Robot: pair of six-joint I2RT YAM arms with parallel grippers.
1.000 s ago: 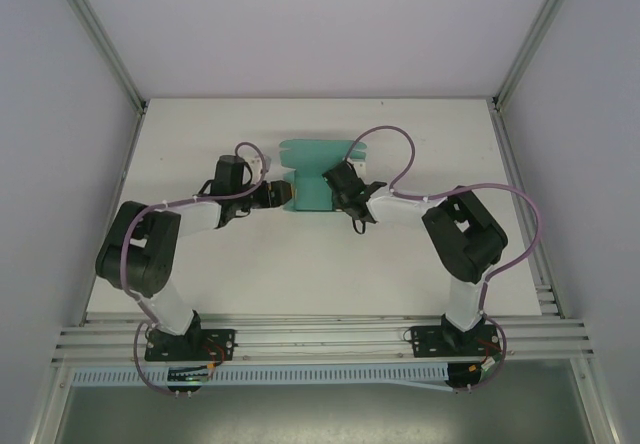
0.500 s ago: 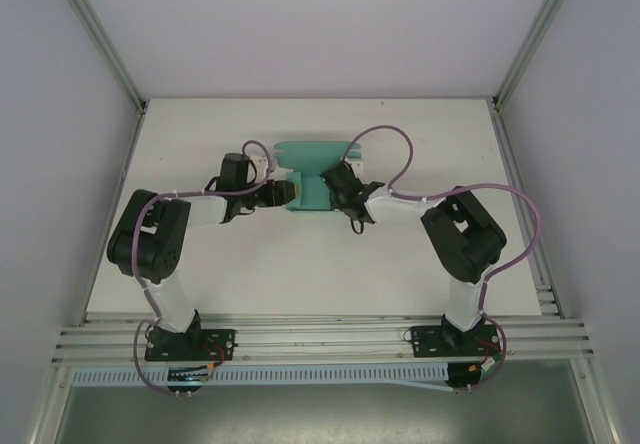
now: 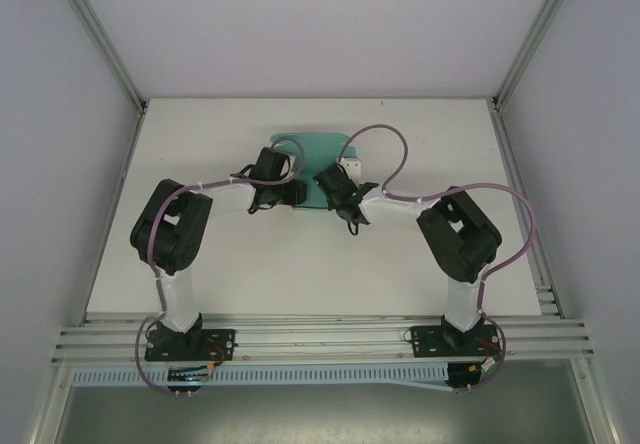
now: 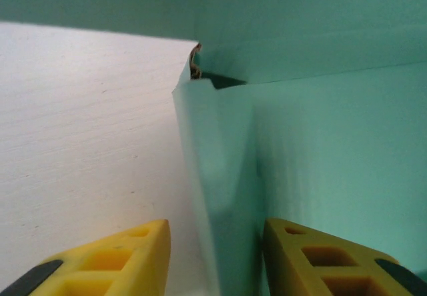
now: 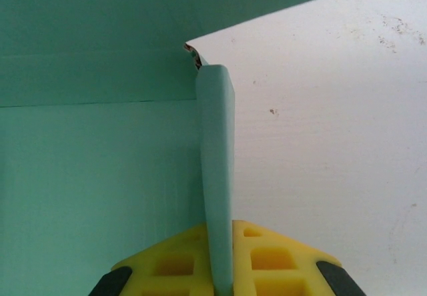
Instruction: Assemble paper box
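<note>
Paper box [image 3: 318,148] of teal card, lying flat past the middle of the white worktop [image 3: 300,264], flanked on both sides by the arms.

Nearest, two bases bolted at the worktop's near edge, purple cables looping up from each. From there, both arms bent inward toward the card. Left arm drawn well in compared with a second ago: elbow closer to the centre, wrist swung from beside the card's left edge to right above it. Right arm almost as before, shifted only a little toward the card.

At the card's left edge, left end effector [image 3: 296,196], earlier just short of it. Seen from the left wrist: yellow pads [image 4: 113,263] apart, straddling an upturned side flap [image 4: 213,176]; bare worktop showing between the left pad and the flap, right pad just beside the card, nothing clamped.

On the card's right side, right end effector [image 3: 325,179]. Seen from the right wrist: yellow pads together on the raised right flap, its thin teal edge pinched upright between them.

Beyond each flap, a fold line and a further teal panel rising behind it; at the corner slit where they meet, a small brownish raw edge.

Farthest, the rounded far edge of the card peeking out past both wrists. Less teal on show than a second ago, with the left wrist now covering the left part.
</note>
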